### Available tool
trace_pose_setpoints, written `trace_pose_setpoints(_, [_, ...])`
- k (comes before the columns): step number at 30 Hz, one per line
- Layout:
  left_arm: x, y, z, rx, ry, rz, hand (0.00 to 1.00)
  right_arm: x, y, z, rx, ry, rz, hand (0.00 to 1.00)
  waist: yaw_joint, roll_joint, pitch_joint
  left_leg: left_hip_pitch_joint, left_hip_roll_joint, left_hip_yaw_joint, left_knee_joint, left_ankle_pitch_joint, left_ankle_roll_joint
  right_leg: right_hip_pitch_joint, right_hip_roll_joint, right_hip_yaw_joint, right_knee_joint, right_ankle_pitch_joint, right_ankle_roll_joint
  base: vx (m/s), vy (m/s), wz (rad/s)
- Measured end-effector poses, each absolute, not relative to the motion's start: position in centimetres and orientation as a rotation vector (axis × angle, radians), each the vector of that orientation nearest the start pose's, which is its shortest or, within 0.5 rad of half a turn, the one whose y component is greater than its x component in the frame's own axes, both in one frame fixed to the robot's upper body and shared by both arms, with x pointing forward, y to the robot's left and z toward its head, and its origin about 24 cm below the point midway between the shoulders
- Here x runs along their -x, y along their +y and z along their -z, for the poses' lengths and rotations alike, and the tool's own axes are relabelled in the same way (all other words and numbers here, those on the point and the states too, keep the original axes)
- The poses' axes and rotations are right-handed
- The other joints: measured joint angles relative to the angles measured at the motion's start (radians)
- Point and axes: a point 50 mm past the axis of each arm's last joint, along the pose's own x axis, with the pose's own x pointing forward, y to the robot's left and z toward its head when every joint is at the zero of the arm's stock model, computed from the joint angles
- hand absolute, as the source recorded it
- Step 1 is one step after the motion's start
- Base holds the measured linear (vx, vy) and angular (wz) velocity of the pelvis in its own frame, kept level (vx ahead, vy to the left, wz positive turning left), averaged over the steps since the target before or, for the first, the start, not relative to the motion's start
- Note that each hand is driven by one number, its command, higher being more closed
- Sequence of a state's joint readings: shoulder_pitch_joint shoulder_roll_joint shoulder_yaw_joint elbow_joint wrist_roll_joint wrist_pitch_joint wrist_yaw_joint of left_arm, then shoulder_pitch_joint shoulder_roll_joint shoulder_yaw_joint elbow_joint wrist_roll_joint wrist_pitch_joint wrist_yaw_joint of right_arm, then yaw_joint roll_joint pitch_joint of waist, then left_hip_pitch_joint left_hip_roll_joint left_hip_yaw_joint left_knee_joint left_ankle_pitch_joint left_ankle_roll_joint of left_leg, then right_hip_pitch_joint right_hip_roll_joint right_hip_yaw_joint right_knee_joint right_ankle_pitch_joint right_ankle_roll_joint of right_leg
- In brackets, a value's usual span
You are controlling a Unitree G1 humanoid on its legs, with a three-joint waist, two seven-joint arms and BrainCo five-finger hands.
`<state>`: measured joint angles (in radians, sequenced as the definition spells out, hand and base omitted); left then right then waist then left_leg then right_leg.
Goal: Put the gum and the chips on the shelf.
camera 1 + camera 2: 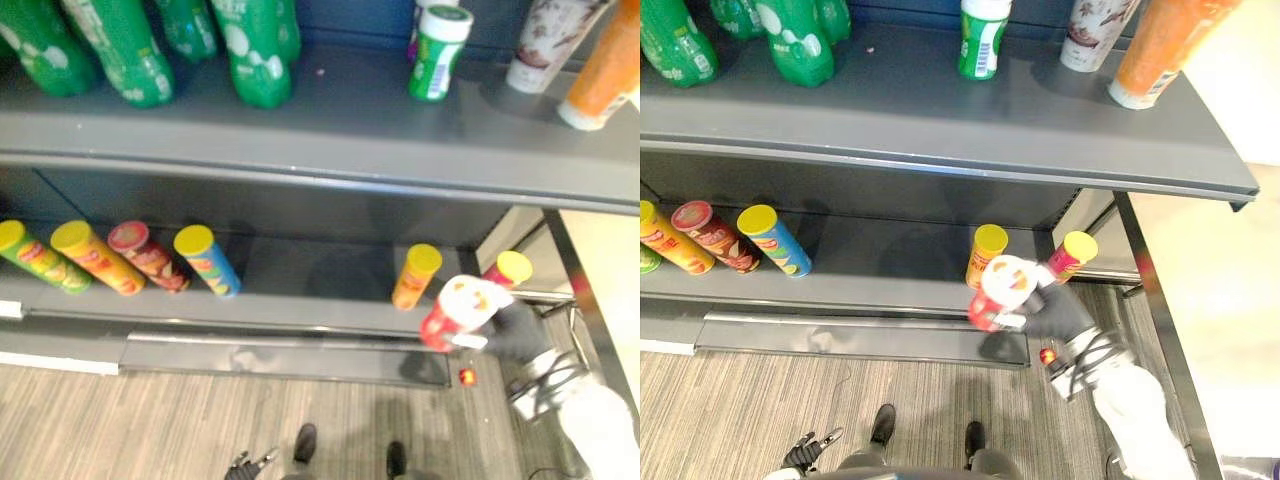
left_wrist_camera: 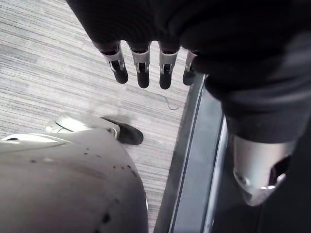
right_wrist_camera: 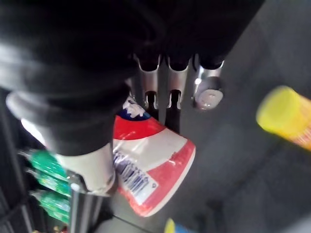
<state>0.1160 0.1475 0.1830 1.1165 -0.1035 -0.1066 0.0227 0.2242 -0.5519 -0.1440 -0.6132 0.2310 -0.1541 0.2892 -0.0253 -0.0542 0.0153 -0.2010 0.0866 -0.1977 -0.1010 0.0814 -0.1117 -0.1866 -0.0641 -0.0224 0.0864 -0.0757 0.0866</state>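
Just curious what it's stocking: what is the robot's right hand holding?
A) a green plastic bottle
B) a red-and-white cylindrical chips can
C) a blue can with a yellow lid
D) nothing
B: the right hand has its fingers curled round the red-and-white cylindrical chips can, by the front edge of the lower shelf.

Grey shelf (image 1: 340, 140), two boards.
Upper: green bottles (image 1: 257, 55), gum (image 1: 437, 55), cups (image 1: 548, 40); lower: chip cans (image 1: 207, 260) in a row.

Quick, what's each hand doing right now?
Left hand: open, fingers relaxed, holding nothing.
Right hand: shut on the red-and-white chips can.
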Motion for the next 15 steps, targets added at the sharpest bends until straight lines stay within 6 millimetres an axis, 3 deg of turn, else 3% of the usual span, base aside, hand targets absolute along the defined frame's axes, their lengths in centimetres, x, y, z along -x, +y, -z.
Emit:
trace_pose_setpoints(4, [-7.0,23.3,16.0,0.041,1.090,-0.352,0.00,-18.3,-20.4,-21.4,0.544,-0.667,-0.434,1.00,-0.004,-0.003,-0.025,0.014,0.003,0.020,-0.001,0.000,0.000,0.006,0.003,0.014,-0.001,0.001,-0.002,0.04,-0.008,-0.10])
trace_pose_setpoints(8, [-5.9,23.4,16.2,0.061,1.110,-0.358,0.00,-17.4,-18.4,-25.6,0.689,-0.842,-0.664,1.00,-0.022,-0.009,-0.055,0.021,0.015,0.036,-0.001,-0.003,-0.002,0.012,0.016,0.031,-0.019,0.018,-0.006,-0.03,-0.012,-0.14])
trace_pose_setpoints(12, [-4.2,23.9,16.3,0.065,1.146,-0.383,0.00,-16.5,-16.6,-27.6,0.754,-0.913,-0.890,1.00,-0.029,-0.023,-0.085,0.034,0.023,0.055,-0.001,-0.013,0.004,0.019,0.022,0.050,-0.028,0.024,-0.006,-0.04,-0.013,-0.16])
trace_pose_setpoints(15, [-3.5,24.2,16.3,0.073,1.156,-0.400,0.00,-16.6,-15.9,-28.5,0.765,-0.935,-0.958,1.00,-0.029,-0.036,-0.096,0.036,0.029,0.068,-0.001,-0.012,0.004,0.019,0.028,0.060,-0.039,0.037,-0.005,-0.03,-0.008,-0.13])
